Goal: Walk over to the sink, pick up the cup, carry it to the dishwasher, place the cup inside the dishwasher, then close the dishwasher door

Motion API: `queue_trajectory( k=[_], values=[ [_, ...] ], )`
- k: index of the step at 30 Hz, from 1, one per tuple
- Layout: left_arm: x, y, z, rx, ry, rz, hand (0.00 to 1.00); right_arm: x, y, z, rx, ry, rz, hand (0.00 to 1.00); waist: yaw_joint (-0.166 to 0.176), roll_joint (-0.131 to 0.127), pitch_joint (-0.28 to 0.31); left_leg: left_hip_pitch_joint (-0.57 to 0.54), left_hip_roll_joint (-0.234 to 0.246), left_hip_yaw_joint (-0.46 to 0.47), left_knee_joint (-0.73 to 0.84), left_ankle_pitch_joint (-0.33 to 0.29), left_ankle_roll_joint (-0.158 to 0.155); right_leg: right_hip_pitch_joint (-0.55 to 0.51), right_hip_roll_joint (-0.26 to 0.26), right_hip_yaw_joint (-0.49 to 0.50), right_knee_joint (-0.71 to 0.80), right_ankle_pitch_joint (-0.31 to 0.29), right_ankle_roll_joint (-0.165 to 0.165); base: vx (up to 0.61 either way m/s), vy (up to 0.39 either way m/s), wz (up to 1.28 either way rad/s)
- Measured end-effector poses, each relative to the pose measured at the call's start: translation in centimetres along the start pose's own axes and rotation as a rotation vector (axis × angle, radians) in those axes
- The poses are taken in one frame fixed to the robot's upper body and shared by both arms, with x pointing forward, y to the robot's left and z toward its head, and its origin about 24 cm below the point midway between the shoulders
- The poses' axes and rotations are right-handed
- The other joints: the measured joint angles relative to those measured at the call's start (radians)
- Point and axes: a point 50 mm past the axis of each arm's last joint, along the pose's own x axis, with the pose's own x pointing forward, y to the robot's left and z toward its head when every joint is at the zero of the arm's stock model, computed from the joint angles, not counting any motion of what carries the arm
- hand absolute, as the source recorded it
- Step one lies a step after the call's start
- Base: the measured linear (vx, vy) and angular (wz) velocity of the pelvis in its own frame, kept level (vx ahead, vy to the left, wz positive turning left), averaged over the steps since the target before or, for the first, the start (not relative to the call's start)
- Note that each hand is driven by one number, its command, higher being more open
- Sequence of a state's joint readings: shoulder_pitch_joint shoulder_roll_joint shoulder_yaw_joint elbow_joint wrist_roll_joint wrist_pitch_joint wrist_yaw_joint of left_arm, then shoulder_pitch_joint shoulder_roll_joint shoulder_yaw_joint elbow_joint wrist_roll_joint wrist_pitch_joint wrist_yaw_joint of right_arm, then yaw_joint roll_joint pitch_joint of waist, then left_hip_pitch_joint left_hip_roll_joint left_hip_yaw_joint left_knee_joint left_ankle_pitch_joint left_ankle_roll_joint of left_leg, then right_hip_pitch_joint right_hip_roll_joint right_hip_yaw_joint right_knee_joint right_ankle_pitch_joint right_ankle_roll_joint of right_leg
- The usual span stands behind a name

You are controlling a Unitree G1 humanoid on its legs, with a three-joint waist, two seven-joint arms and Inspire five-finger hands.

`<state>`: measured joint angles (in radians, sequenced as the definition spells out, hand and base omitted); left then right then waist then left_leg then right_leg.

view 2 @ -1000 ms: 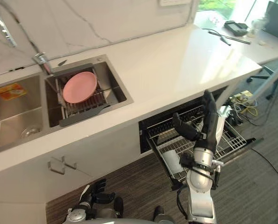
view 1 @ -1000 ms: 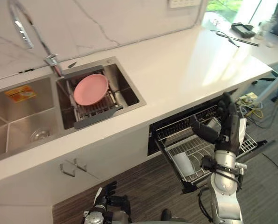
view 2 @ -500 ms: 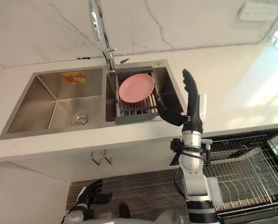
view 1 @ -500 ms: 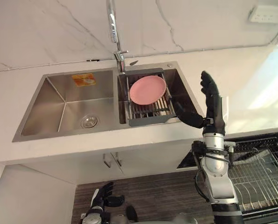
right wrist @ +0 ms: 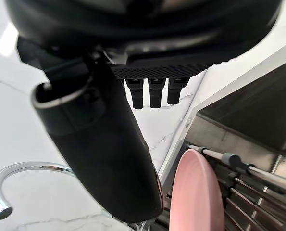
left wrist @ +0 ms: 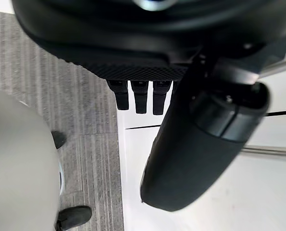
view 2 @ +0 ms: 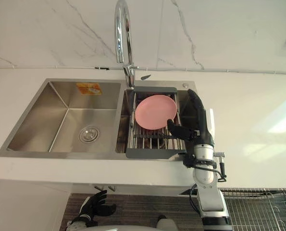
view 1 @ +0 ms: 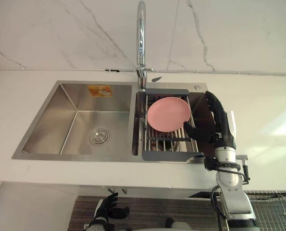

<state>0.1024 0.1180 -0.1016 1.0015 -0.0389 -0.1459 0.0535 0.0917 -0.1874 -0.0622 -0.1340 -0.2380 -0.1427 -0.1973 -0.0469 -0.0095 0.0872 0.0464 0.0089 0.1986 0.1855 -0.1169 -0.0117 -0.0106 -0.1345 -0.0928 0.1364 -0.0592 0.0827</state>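
Where the cup is I cannot tell; neither of my hands has anything in it. In front of me is the sink (view 1: 46,126), a steel one with two basins. The left basin has a round drain (view 1: 100,136) and a sticker (view 1: 100,90) on its back wall. The right basin carries a grey drying rack (view 1: 171,155) with a pink plate (view 1: 168,114) lying nearly flat in it.

My right hand (view 1: 218,122) is raised upright just beside that rack, at the right wall of the right basin. Its fingers (right wrist: 155,95) are straight and pointing at the wall, and its thumb (view 2: 177,129) is spread wide toward the plate's near rim. Whether it touches the plate I cannot tell. My left hand (view 2: 92,206) hangs low by the floor, with its fingers loose and apart.

A tall curved faucet (view 1: 141,33) rises behind the divide between the basins. The white counter (view 1: 263,120) runs round the sink, with a pale veined wall (view 1: 61,33) behind it. Below the counter's front edge lies dark planked floor (view 1: 147,211), and at the lower right the wire dishwasher rack (view 2: 263,207) stands pulled out.
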Motion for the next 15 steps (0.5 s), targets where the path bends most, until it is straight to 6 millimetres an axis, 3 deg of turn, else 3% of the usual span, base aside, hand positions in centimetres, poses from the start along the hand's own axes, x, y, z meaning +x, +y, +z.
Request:
queue_trajectory(
  k=[1,2,3,8,15],
  values=[
    [0.1,0.1,-0.2,-0.010,0.020,0.000,0.90,-0.1,0.1,-0.2,0.006,0.012,-0.007,0.90,-0.001,-0.007,0.005,-0.005,-0.014,-0.004,-0.053,-0.034,-0.013,0.018,-0.017,0.006,-0.009,0.005,0.005,0.07,0.054,0.07],
    [0.0,-0.3,-0.3,-0.014,0.024,-0.007,0.90,0.0,-0.2,-0.2,-0.001,0.011,-0.016,0.90,-0.003,0.019,-0.003,0.006,-0.004,-0.010,-0.120,0.028,-0.021,0.024,-0.006,0.004,-0.018,0.008,0.009,0.05,0.070,-0.06],
    [-0.1,-1.0,-0.5,-0.029,0.033,-0.019,0.90,0.0,-0.4,-0.4,-0.002,0.024,-0.025,0.90,0.000,0.038,-0.015,0.020,0.002,-0.011,-0.152,0.042,0.007,0.036,0.005,0.007,-0.045,0.008,0.013,0.03,0.060,-0.08],
    [0.0,-0.5,-0.3,-0.018,0.018,-0.009,0.90,-0.2,0.3,-0.3,0.038,0.037,-0.033,0.90,0.002,0.014,-0.014,0.019,-0.014,-0.012,-0.145,0.045,0.009,0.063,-0.008,0.005,-0.094,0.030,0.030,-0.03,0.056,-0.01],
    [0.0,-0.4,-0.3,-0.016,0.016,-0.006,0.90,-0.6,-0.1,-0.8,0.033,0.060,-0.050,0.90,0.002,0.015,-0.014,0.025,0.004,-0.020,-0.161,0.057,0.007,0.073,0.015,0.003,-0.125,0.038,0.020,-0.08,-0.052,-0.03]
  ],
)
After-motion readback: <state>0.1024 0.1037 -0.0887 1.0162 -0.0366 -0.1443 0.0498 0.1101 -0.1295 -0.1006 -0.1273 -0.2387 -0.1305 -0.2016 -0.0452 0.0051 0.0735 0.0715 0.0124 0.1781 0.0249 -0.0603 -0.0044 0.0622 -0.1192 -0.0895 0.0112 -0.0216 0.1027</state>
